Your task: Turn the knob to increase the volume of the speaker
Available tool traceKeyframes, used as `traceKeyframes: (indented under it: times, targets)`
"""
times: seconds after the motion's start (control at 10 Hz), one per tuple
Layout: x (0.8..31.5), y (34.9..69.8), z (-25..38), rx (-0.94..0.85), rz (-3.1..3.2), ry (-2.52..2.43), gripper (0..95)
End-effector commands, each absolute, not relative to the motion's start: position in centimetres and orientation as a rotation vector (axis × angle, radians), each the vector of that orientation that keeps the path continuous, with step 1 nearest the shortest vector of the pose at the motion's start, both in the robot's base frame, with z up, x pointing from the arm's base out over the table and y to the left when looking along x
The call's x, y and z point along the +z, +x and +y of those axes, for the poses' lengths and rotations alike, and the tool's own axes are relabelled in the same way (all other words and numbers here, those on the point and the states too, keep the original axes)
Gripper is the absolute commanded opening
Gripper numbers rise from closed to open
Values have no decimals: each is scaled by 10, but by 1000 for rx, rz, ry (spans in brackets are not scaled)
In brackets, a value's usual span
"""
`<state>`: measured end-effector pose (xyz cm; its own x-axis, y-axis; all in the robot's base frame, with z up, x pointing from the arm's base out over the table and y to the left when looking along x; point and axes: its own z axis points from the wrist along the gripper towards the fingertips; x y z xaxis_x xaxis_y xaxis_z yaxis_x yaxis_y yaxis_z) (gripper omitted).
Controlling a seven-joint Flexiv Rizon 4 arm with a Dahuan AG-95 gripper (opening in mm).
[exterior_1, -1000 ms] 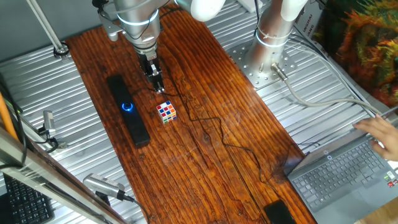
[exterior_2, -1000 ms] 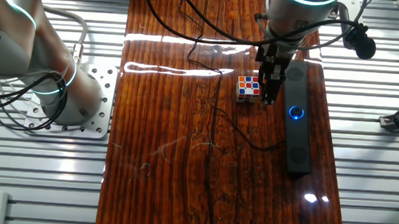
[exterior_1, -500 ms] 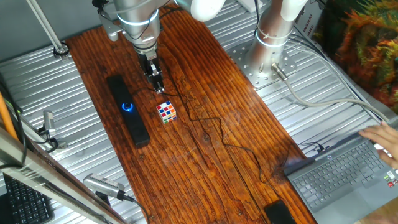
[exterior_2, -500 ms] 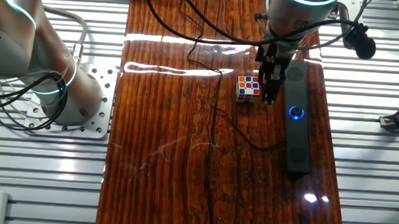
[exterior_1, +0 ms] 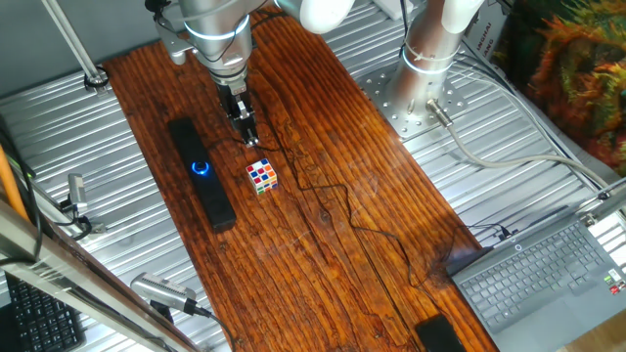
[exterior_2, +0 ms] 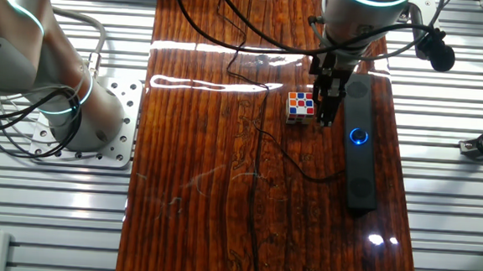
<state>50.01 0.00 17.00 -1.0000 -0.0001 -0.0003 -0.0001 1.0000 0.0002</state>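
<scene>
The knob (exterior_1: 201, 168) glows as a small blue ring set into the top of the speaker (exterior_1: 201, 174), roughly midway along the long black bar. The speaker lies flat on the wooden table (exterior_1: 323, 225), near one long edge. In the other fixed view the knob (exterior_2: 358, 136) sits at about the middle of the speaker (exterior_2: 357, 147).

The gripper (exterior_1: 249, 138) points down at the table beside the speaker, between it and the puzzle cube (exterior_1: 261, 176). Its tips are apart from the knob, off to the side and nearer the speaker's far end. In the other fixed view the gripper (exterior_2: 326, 117) hangs in the gap between the cube (exterior_2: 301, 106) and the speaker's edge, with the knob a short way diagonally off from the tips. The jaws look close together with nothing between them, though how narrow the gap is cannot be told.

A thin black cable (exterior_1: 333, 200) trails across the wood. A laptop (exterior_1: 543, 274) sits off the table's corner.
</scene>
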Motion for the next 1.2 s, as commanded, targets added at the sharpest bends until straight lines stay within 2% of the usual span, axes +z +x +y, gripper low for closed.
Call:
traceKeyframes:
  times: [0.1, 1.2]
  targets:
    - [171, 500, 0, -63, 3179, -211, 0]
    - [173, 500, 2, -61, 3174, -193, 0]
